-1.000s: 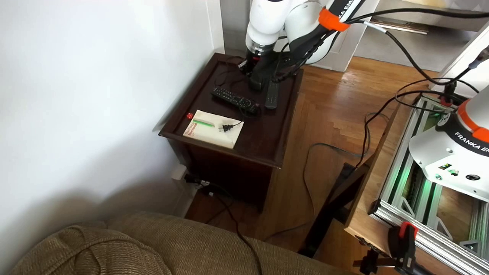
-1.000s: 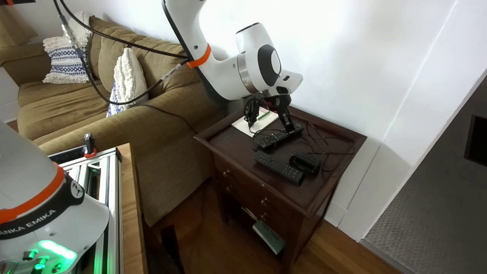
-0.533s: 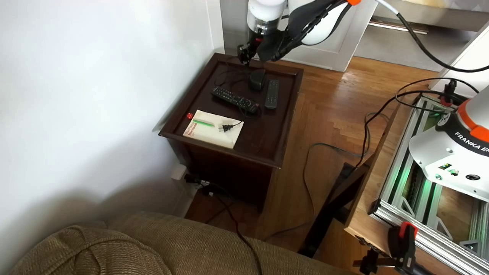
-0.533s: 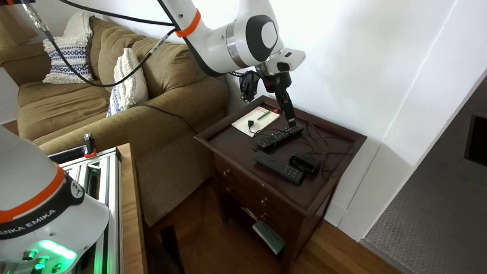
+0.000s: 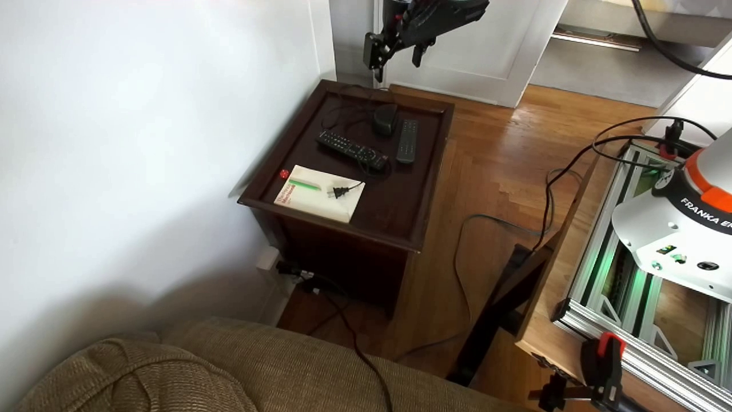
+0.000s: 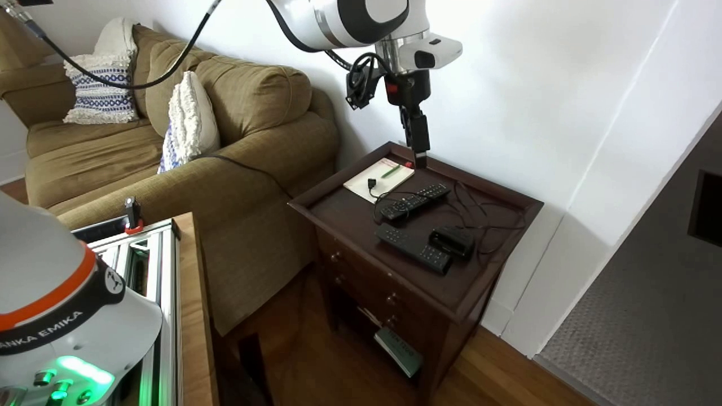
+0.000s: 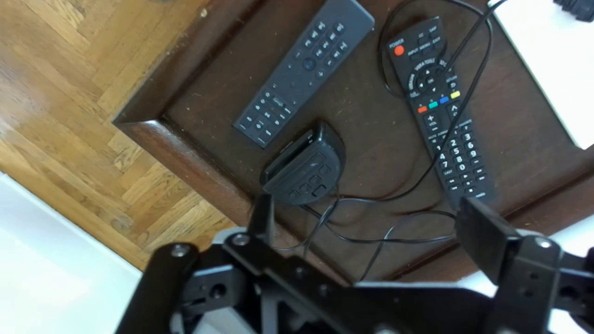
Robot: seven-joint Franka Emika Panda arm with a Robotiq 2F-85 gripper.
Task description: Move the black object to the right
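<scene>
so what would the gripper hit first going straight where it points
Probably the black cords or the tabletop under them, between the boxy black device and the remote with coloured buttons; depth is hard to judge.

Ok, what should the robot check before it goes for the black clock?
1. Gripper open: ok, its fingers stand apart.
2. Gripper lined up with alarm clock: not ok, the clock isn't between the fingers.
3. Cord out of the way: not ok, it crosses the TV remote with coloured buttons.
4. Space beside the clock: not ok, the plain remote lies close.
5. Right black thing: cannot tell, both remotes look dark too.
</scene>
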